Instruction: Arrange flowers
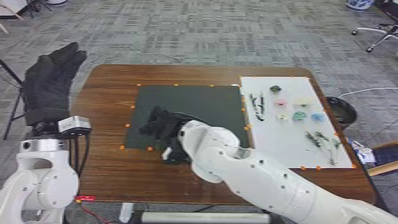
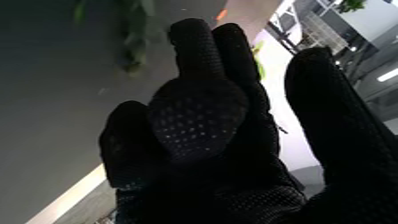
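Main risk: leafy sprig (image 2: 137,45) gets brushed or crushed. Cause would be my right hand (image 1: 165,125) closing or turning blind, with the glove hiding part of the dark mat (image 1: 191,95) beside the white sheet (image 1: 271,147).
Second risk: a pinch that misses. Thin stem, thick glove; I'd want the sprig between thumb and fingertips before squeezing.
Third risk: swinging back over the sheet too low. Sleeve of the arm could drag the leafy stems (image 1: 325,143).
Sprig vs fingers: just beside the right fingertips, on their side away from the white sheet. Contact: can't tell.
Right fingers: mostly curled, close together, one bent in over the palm. I see nothing gripped.
Left hand (image 1: 55,75): well apart from the sheet, across the mat from it. Fingers straight, held narrow, nothing in them.
Flower heads: pink (image 1: 281,102), blue (image 1: 317,117) and others grouped on the sheet's farther half. Dark stems (image 1: 259,113) along its mat-side edge, leafy ones on its half nearer me.
Worktop (image 1: 105,105): carries sheet and mat side by side.
Step, my read: working the sprig over the mat, early in the arranging. Next wants a slow, light pinch.
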`<control>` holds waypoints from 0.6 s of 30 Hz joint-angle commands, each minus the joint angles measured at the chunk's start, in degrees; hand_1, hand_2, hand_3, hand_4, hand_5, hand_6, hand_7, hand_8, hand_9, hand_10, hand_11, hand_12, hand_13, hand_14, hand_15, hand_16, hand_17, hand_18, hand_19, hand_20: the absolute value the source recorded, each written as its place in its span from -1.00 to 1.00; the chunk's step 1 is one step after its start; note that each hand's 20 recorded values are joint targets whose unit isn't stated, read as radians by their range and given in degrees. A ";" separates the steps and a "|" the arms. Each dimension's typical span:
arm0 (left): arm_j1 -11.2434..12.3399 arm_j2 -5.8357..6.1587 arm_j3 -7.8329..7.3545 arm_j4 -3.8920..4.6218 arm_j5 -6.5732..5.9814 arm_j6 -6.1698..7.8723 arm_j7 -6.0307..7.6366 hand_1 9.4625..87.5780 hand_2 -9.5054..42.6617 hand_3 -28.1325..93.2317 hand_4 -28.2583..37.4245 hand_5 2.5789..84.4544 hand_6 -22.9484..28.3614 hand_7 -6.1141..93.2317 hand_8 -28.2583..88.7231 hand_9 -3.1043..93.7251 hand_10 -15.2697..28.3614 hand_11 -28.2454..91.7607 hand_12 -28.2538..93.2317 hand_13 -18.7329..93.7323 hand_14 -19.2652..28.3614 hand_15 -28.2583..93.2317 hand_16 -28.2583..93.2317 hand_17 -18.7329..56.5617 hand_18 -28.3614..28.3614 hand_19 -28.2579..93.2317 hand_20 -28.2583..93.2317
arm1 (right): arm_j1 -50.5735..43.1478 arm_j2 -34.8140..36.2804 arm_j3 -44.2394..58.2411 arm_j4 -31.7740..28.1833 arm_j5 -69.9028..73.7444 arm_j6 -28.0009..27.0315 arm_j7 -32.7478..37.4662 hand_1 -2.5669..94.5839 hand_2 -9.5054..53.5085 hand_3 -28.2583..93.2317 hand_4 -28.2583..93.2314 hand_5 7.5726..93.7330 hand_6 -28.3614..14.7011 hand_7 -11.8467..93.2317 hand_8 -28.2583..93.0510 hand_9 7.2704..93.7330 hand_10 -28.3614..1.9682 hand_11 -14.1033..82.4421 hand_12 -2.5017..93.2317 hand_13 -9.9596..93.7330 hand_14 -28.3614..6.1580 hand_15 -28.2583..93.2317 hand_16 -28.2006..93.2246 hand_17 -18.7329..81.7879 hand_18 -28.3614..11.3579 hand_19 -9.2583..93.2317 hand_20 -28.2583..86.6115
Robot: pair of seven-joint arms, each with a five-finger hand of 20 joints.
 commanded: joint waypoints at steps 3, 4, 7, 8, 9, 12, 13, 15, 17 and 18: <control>-0.36 -0.01 -0.01 -0.57 -1.08 -0.84 0.60 -0.74 0.13 0.60 -1.00 0.17 0.02 -0.61 -0.65 0.05 0.37 -0.21 -0.38 -0.06 0.43 -0.33 -0.53 -0.39 0.35 -0.40 -0.29 | -1.75 0.39 1.64 1.35 0.96 -4.02 0.60 -0.27 -0.54 0.46 -0.68 0.43 0.17 -0.32 -0.63 0.66 -0.04 -0.47 -0.68 1.00 0.43 0.31 -0.01 0.62 -0.28 1.00 0.19; -0.61 0.06 0.22 -0.54 -1.06 -0.79 0.64 -0.74 0.13 0.60 -1.00 0.17 0.02 -0.61 -0.65 0.05 0.37 -0.21 -0.38 -0.06 0.44 -0.33 -0.53 -0.39 0.35 -0.40 -0.29 | -1.76 0.26 1.79 1.56 1.19 -4.61 0.48 -0.27 -0.53 0.45 -0.69 0.42 0.16 -0.35 -0.64 0.64 -0.04 -0.47 -0.68 1.00 0.43 0.31 -0.01 0.61 -0.28 1.00 0.20; -1.11 0.11 0.62 -0.48 -1.12 -0.97 0.71 -0.74 0.13 0.59 -1.00 0.17 0.02 -0.61 -0.65 0.05 0.37 -0.21 -0.38 -0.06 0.44 -0.33 -0.53 -0.39 0.35 -0.40 -0.29 | -1.94 -0.80 2.72 2.69 1.48 -6.94 0.35 -0.29 -0.50 0.43 -0.69 0.38 0.14 -0.45 -0.63 0.56 -0.05 -0.50 -0.69 0.99 0.40 0.29 0.00 0.60 -0.29 1.00 0.19; -1.35 0.16 0.85 -0.35 -1.05 -1.08 0.73 -0.74 0.13 0.59 -1.00 0.17 0.02 -0.61 -0.65 0.05 0.37 -0.21 -0.38 -0.06 0.44 -0.33 -0.53 -0.39 0.35 -0.40 -0.29 | -2.04 -1.07 3.13 3.03 1.72 -7.66 0.10 -0.28 -0.50 0.42 -0.69 0.37 0.14 -0.47 -0.63 0.54 -0.05 -0.51 -0.70 0.99 0.40 0.28 0.00 0.59 -0.30 1.00 0.19; -1.31 0.16 0.84 -0.42 -1.11 -1.12 0.73 -0.74 0.14 0.59 -1.00 0.17 0.02 -0.61 -0.65 0.05 0.37 -0.21 -0.37 -0.06 0.44 -0.33 -0.53 -0.39 0.35 -0.40 -0.29 | -2.00 -1.39 3.07 3.27 1.85 -7.43 0.27 -0.29 -0.49 0.42 -0.69 0.35 0.13 -0.50 -0.63 0.51 -0.06 -0.51 -0.70 0.99 0.39 0.28 0.00 0.58 -0.30 1.00 0.19; -1.40 0.14 1.00 -0.40 -0.97 -1.12 0.65 -0.74 0.13 0.59 -1.00 0.17 0.02 -0.61 -0.65 0.05 0.37 -0.21 -0.38 -0.06 0.44 -0.33 -0.53 -0.39 0.35 -0.40 -0.29 | -2.02 -2.32 3.59 3.99 1.54 -7.92 -0.17 -0.30 -0.47 0.41 -0.69 0.31 0.12 -0.53 -0.62 0.47 -0.06 -0.52 -0.71 0.99 0.38 0.28 0.00 0.57 -0.31 1.00 0.18; -1.66 0.15 1.24 -0.21 -1.12 -1.09 0.64 -0.74 0.13 0.59 -1.00 0.17 0.02 -0.61 -0.65 0.05 0.37 -0.21 -0.38 -0.06 0.43 -0.33 -0.53 -0.39 0.35 -0.40 -0.29 | -1.90 -2.46 3.62 4.18 1.36 -7.71 -0.32 -0.30 -0.47 0.41 -0.69 0.31 0.12 -0.53 -0.62 0.46 -0.05 -0.52 -0.71 0.99 0.38 0.27 0.00 0.57 -0.32 1.00 0.18; -1.69 0.08 1.32 -0.15 -1.20 -1.16 0.49 -0.74 0.13 0.59 -1.00 0.17 0.02 -0.61 -0.65 0.05 0.37 -0.21 -0.38 -0.06 0.43 -0.33 -0.53 -0.39 0.36 -0.40 -0.29 | -1.71 -2.79 3.82 4.36 1.36 -7.68 -0.37 -0.30 -0.47 0.41 -0.69 0.30 0.11 -0.54 -0.62 0.45 -0.05 -0.52 -0.71 0.98 0.38 0.27 0.00 0.57 -0.32 1.00 0.17; -1.60 0.14 1.41 -0.08 -1.30 -1.20 0.30 -0.74 0.13 0.59 -1.00 0.17 0.02 -0.61 -0.65 0.05 0.37 -0.21 -0.38 -0.06 0.43 -0.33 -0.53 -0.39 0.36 -0.40 -0.29 | -1.61 -2.98 4.01 4.49 1.15 -7.50 -0.42 -0.30 -0.46 0.41 -0.69 0.29 0.11 -0.55 -0.62 0.44 -0.05 -0.52 -0.72 0.98 0.37 0.27 0.00 0.57 -0.32 1.00 0.17; -1.61 0.07 1.44 -0.08 -1.30 -1.30 0.13 -0.74 0.13 0.59 -1.00 0.17 0.02 -0.61 -0.65 0.05 0.37 -0.21 -0.37 -0.06 0.43 -0.33 -0.53 -0.39 0.35 -0.40 -0.29 | -1.53 -2.96 3.97 4.49 1.23 -7.39 -0.36 -0.30 -0.46 0.41 -0.69 0.29 0.11 -0.55 -0.62 0.44 -0.05 -0.52 -0.72 0.98 0.37 0.27 0.00 0.57 -0.32 1.00 0.17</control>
